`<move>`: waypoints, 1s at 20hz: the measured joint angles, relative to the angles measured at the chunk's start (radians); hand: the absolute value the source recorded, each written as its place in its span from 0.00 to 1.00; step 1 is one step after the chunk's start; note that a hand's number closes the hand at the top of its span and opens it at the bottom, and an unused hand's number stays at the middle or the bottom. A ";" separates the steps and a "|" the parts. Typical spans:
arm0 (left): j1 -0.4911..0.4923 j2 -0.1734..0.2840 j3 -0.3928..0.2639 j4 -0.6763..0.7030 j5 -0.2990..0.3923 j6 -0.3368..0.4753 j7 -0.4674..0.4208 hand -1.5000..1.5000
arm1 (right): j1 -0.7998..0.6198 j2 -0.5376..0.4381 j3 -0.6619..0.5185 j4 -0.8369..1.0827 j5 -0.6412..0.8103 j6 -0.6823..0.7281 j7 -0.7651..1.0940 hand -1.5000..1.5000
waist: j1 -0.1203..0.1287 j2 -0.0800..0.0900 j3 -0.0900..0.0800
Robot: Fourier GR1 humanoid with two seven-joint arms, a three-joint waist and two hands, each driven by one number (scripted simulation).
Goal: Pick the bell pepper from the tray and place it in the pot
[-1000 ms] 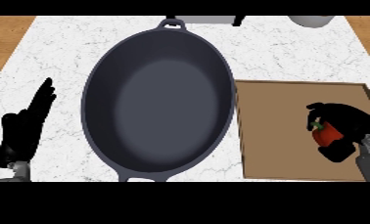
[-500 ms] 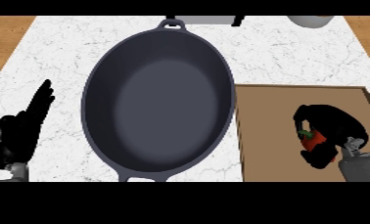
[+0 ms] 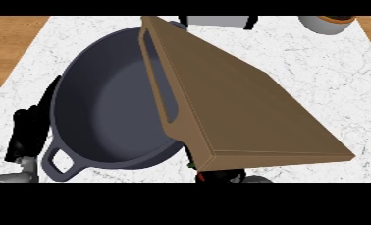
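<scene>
The brown wooden tray (image 3: pixel 239 106) is tipped up with its underside showing, and it leans across the right rim of the dark oval pot (image 3: pixel 109 111). The pot lies slanted on the marble counter (image 3: pixel 326 81), one loop handle (image 3: pixel 62 162) toward the lower left. Its inside looks bare where it shows. Beneath the tray's near corner a small red and green speck (image 3: pixel 192 164) shows, perhaps the bell pepper. Only a dark bit of my right hand (image 3: pixel 221 176) shows under that corner. My left hand (image 3: pixel 29 130) rests open at the left edge, beside the pot.
A white cup (image 3: pixel 330 22) stands at the far right corner, and a pale appliance (image 3: pixel 217 21) sits at the back edge. The counter's left edge gives way to wood floor (image 3: pixel 18 37). Bare marble lies to the right of the tray.
The tray has flipped up from lying flat at the right and now leans over the pot. The pot has shifted and turned. My right hand and the pepper have vanished under the tray.
</scene>
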State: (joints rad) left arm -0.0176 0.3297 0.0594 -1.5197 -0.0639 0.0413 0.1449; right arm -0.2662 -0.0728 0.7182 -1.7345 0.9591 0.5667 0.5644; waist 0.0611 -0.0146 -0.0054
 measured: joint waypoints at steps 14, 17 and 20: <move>-0.004 -0.009 0.005 0.015 -0.012 0.014 0.000 0.50 | -0.304 0.064 0.345 -0.176 0.196 -0.366 0.489 1.00 | -0.011 -0.002 0.003; -0.007 -0.009 0.004 0.006 -0.012 0.012 0.008 0.50 | -0.367 0.063 0.337 -0.175 0.176 -0.424 0.531 1.00 | -0.009 0.002 0.002; -0.014 -0.018 0.001 0.024 -0.019 0.018 -0.004 0.50 | -0.447 0.063 0.312 -0.155 0.146 -0.471 0.555 1.00 | -0.010 0.006 0.002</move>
State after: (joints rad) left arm -0.0311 0.3119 0.0604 -1.4961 -0.0826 0.0591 0.1412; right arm -0.7129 -0.0098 1.0301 -1.8894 1.1054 0.0953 1.1191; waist 0.0509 -0.0087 -0.0035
